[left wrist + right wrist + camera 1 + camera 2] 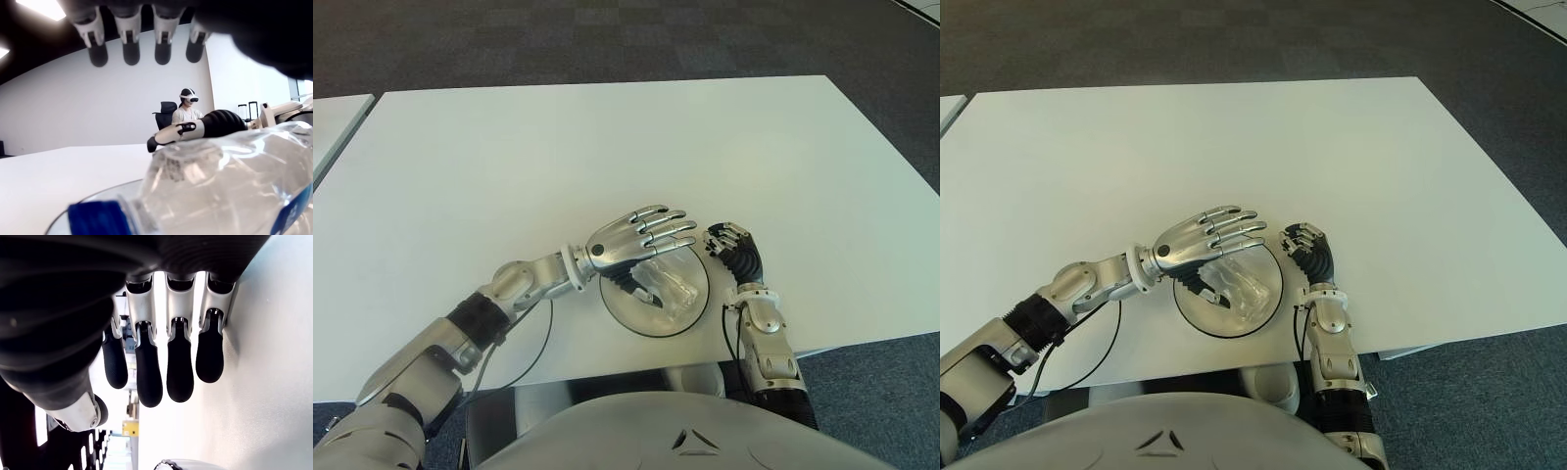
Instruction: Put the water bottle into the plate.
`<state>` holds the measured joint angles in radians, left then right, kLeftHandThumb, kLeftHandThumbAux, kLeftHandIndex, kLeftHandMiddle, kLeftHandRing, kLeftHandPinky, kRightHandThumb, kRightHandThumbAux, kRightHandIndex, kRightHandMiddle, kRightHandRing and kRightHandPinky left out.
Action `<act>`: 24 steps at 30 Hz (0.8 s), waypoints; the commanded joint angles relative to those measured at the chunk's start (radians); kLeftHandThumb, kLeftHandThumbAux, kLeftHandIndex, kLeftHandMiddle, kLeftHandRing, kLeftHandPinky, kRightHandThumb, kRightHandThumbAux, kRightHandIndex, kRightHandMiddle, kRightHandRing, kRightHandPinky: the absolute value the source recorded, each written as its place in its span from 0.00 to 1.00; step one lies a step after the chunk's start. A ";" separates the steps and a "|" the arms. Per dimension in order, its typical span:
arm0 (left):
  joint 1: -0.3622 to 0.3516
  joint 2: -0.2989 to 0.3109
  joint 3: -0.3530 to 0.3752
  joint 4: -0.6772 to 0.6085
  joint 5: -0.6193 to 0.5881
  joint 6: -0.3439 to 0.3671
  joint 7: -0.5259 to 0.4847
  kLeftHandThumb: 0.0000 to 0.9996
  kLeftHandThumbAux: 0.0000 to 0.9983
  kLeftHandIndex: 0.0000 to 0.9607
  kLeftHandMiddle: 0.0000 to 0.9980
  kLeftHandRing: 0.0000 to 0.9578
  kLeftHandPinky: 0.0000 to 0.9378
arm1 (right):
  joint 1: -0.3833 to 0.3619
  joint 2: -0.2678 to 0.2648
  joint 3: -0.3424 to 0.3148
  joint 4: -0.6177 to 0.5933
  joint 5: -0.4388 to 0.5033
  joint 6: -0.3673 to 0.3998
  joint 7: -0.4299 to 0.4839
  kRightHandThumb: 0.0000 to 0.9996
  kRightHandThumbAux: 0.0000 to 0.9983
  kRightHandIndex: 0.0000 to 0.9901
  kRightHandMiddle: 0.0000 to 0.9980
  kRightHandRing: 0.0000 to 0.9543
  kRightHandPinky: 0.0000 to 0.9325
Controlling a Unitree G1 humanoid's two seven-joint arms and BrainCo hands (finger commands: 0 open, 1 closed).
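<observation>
1. We read the step as release: the left hand (641, 235) hovers over the water bottle (668, 284), fingers straight, holding nothing. We'd lift straight up, avoiding nudges.
2. Bottle lies sideways in the plate (636, 321); clear, crinkled, blue cap.
3. Right hand (732, 245) just beside the plate's right rim, fingers curled, empty.

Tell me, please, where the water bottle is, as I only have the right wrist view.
Observer: The water bottle lies on its side in the plate.
Operator: Is the left hand gripping it?
Observer: No, the left hand hovers just over it, fingers stretched out flat.
Operator: And where does my right hand sit?
Observer: The right hand shows just right of the plate, fingers curled, holding nothing.
</observation>
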<state>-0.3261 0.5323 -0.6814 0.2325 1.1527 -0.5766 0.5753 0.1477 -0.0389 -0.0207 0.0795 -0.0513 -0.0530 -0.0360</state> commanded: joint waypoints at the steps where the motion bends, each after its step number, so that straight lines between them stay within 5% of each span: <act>1: 0.020 0.008 0.009 -0.012 0.027 0.025 0.014 0.20 0.22 0.00 0.00 0.00 0.00 | 0.012 0.002 0.001 0.026 0.002 0.020 0.004 0.70 0.73 0.43 0.58 0.60 0.63; 15: 0.046 0.004 0.096 -0.034 -0.046 0.061 0.040 0.18 0.23 0.00 0.00 0.00 0.00 | 0.005 -0.003 0.002 0.037 0.000 0.006 0.006 0.70 0.73 0.43 0.59 0.63 0.66; 24: 0.180 -0.068 0.214 -0.059 -0.571 0.031 -0.242 0.11 0.24 0.00 0.00 0.00 0.00 | -0.001 -0.007 -0.001 0.048 0.001 0.000 0.008 0.71 0.73 0.43 0.59 0.64 0.67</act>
<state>-0.2313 0.5034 -0.5132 0.1851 0.8093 -0.5356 0.4669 0.1420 -0.0434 -0.0217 0.0922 -0.0517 -0.0689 -0.0333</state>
